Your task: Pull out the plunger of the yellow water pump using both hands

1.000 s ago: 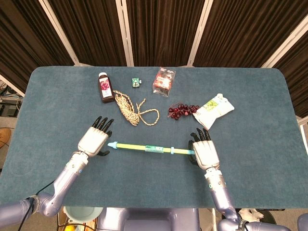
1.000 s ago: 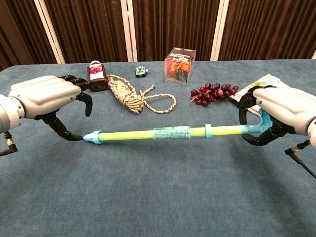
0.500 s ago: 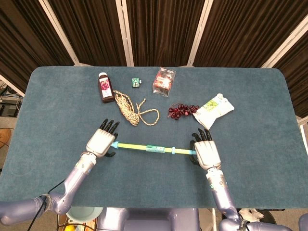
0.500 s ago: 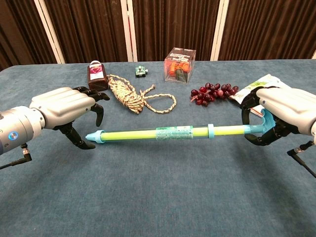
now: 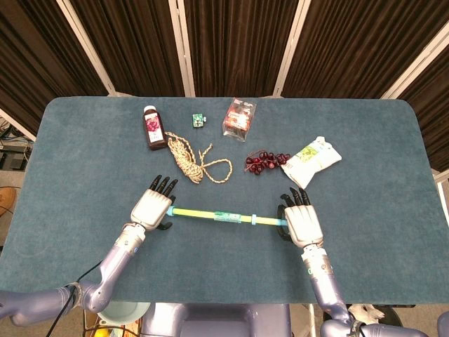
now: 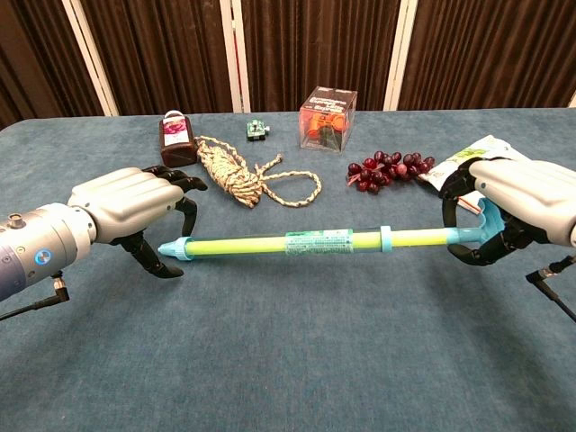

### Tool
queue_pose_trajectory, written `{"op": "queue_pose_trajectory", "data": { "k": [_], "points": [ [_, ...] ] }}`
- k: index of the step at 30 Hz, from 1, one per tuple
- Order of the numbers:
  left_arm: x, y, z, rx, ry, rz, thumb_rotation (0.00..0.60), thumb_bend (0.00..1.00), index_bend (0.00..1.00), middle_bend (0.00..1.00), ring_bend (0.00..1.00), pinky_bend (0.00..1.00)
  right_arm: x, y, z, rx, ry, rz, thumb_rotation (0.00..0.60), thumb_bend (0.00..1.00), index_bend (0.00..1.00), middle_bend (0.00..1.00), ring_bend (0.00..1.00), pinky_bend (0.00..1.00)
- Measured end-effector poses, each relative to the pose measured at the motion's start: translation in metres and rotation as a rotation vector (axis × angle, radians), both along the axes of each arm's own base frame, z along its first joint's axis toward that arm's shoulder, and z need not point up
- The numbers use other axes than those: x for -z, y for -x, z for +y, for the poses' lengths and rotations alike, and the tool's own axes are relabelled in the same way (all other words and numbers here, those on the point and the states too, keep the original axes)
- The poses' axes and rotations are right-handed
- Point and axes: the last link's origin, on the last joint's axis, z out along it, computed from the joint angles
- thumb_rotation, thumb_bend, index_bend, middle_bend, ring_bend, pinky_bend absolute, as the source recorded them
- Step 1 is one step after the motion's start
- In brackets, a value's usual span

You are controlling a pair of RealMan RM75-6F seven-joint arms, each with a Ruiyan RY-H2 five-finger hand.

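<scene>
Two hands on station, both at the pump ends. Head view first: yellow water pump (image 5: pixel 223 217) lies across the near middle of the blue table (image 5: pixel 84 140), roughly left to right. My left hand (image 5: pixel 152 208) sits over the pump's capped tip, fingers (image 5: pixel 163 184) pointing away from me and slightly fanned; from above I cannot tell whether it is actually closed on the tube. My right hand (image 5: pixel 302 221) covers the other end, palm down, fingers close together. Further back I see a dark bottle (image 5: pixel 153 127), a coiled rope (image 5: pixel 191 160), a small green item (image 5: pixel 199 120), a clear box (image 5: pixel 239 119), a bunch of grapes (image 5: pixel 264 161) and a white pouch (image 5: pixel 311 159).

Chest view: pump (image 6: pixel 310 241) looks raised slightly off the cloth, near level. Left hand (image 6: pixel 130 200) is arched over the light-blue tip (image 6: pixel 167 250), fingers curled down on both sides of it with gaps showing, so nothing clamped that I can confirm; thumb tip sits just beside the nozzle. Right hand (image 6: pixel 517 202) is wrapped around the blue plunger handle (image 6: pixel 480 230), fingers hooked through and under it, holding it. A pale blue collar (image 6: pixel 384 238) sits on the tube nearer the right hand, with a printed label (image 6: pixel 319 239) mid-tube. Rope (image 6: pixel 236 179) and grapes (image 6: pixel 389 168) are well behind the pump, apart from it.
</scene>
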Motion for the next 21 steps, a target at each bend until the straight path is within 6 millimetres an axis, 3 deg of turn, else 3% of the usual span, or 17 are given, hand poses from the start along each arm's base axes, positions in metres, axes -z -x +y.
{"op": "queue_pose_trajectory", "data": {
  "k": [5,10,21],
  "points": [
    [0.003,-0.002,0.001,0.003,-0.002,-0.004,0.600,0.17,0.36,0.04,0.00,0.02,0.000,-0.002,0.002,-0.001,-0.005,-0.006,0.600,0.49,0.70,0.24,0.06,0.05],
    [0.007,-0.004,0.001,0.005,-0.003,-0.012,0.600,0.18,0.40,0.04,0.00,0.02,0.000,-0.001,0.002,0.004,-0.007,-0.007,0.600,0.49,0.70,0.24,0.06,0.05],
    [0.015,-0.007,-0.004,0.016,0.014,-0.013,0.600,0.33,0.53,0.06,0.00,0.02,-0.004,0.000,0.001,0.011,-0.001,-0.017,0.600,0.49,0.71,0.24,0.06,0.05]
  ]
}}
